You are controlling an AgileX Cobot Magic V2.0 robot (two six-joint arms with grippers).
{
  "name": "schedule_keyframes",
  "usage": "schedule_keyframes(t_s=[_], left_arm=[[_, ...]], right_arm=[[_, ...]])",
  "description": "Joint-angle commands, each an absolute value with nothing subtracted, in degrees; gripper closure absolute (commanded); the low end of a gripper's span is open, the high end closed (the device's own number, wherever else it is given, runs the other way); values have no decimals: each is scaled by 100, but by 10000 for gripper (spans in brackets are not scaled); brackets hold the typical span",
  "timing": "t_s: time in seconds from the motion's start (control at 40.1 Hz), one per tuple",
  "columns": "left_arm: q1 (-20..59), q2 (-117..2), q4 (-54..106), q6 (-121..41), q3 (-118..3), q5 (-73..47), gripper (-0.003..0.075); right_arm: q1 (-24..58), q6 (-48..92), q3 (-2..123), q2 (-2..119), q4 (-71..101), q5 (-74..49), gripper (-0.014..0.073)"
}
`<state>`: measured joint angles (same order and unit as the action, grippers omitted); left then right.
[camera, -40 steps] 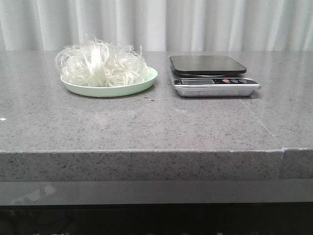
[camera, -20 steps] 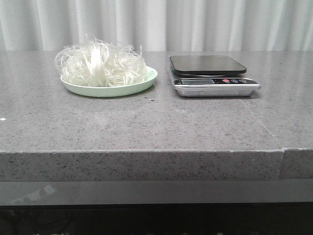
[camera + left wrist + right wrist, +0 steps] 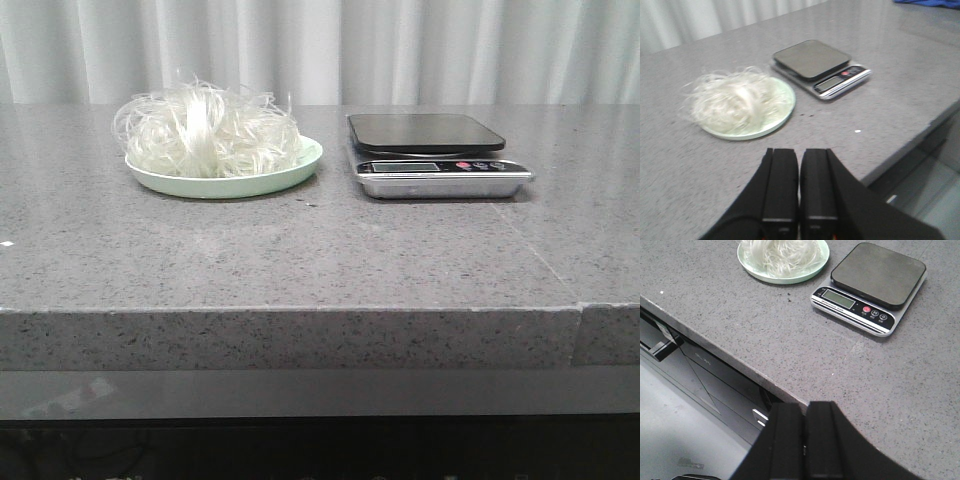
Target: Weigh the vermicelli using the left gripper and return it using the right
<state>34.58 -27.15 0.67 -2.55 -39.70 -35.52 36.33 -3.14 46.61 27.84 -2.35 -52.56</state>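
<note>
The vermicelli (image 3: 208, 133), a fluffy nest of thin white strands, lies on the pale green plate (image 3: 305, 160) at the back left of the grey counter. It also shows in the left wrist view (image 3: 735, 100) and the right wrist view (image 3: 782, 252). A kitchen scale (image 3: 428, 153) with a dark platform stands to its right. My left gripper (image 3: 799, 152) is shut and empty, well short of the plate. My right gripper (image 3: 804, 407) is shut and empty, above the counter's front edge. Neither gripper shows in the front view.
The grey stone counter (image 3: 300, 250) has a front edge (image 3: 715, 347) with dark drawers below. The scale's display and buttons (image 3: 860, 307) face the front. White curtains (image 3: 400, 50) hang behind. A small white speck (image 3: 857, 131) lies on the counter.
</note>
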Motion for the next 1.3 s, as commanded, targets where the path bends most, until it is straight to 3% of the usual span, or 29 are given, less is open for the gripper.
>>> schedule_keyframes(t_s=[0.0,0.299,0.574,0.748,1.272], left_arm=[[2999,-2621,99,-228,-3766,-2809,565],[1531,-1361,113,-228,-1700,-755,565],[669,-66,113,-228,-237,-371,565],[540,157,216,-217,254,-61,565],[552,159,288,-185,241,-65,565]], right_arm=[[3610,-303,4802,2818,-310,-4925,437],[3610,-303,4802,2818,-310,-4925,437],[3610,-303,4802,2818,-310,-4925,437],[3610,-303,4802,2818,-310,-4932,437],[3610,-303,4802,2818,-310,-4938,437]])
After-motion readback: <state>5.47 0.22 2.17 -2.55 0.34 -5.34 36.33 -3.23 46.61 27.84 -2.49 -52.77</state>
